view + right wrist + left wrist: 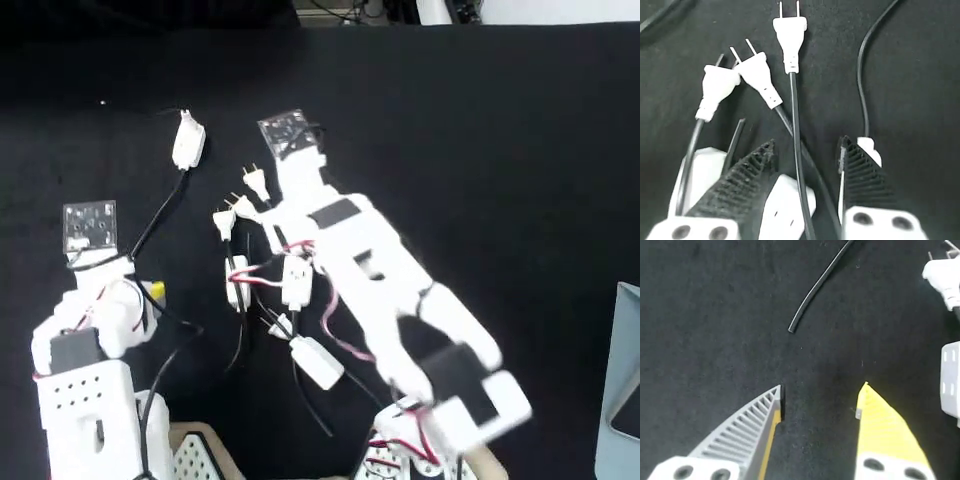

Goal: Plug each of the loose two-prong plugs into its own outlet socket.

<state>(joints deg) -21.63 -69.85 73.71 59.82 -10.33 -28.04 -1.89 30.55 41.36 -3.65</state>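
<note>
The left gripper [820,390] hangs over bare black table [715,315] at the left, fingers spread with nothing between them, and a cut cable end [791,329] lies beyond it. Toward the middle lie three loose plugs [245,207], with a fourth nearer the arms. The left plug [717,87] and middle plug [757,72] touch at their bodies, with the third plug [790,30] just beside them, and the prongs of these three point away from the arms. They look light, hard and smooth, on stiffish black cables [794,110] likely to tug back. The best hold seems to be across the flat body behind the prongs, leaving these free. The right gripper [807,142] hovers with fingers spread astride the third plug's cable, gripping nothing. White sockets [785,200] lie under it and, being light, would probably slide when pushed. Crossed cables and the touching pair crowd any approach.
</note>
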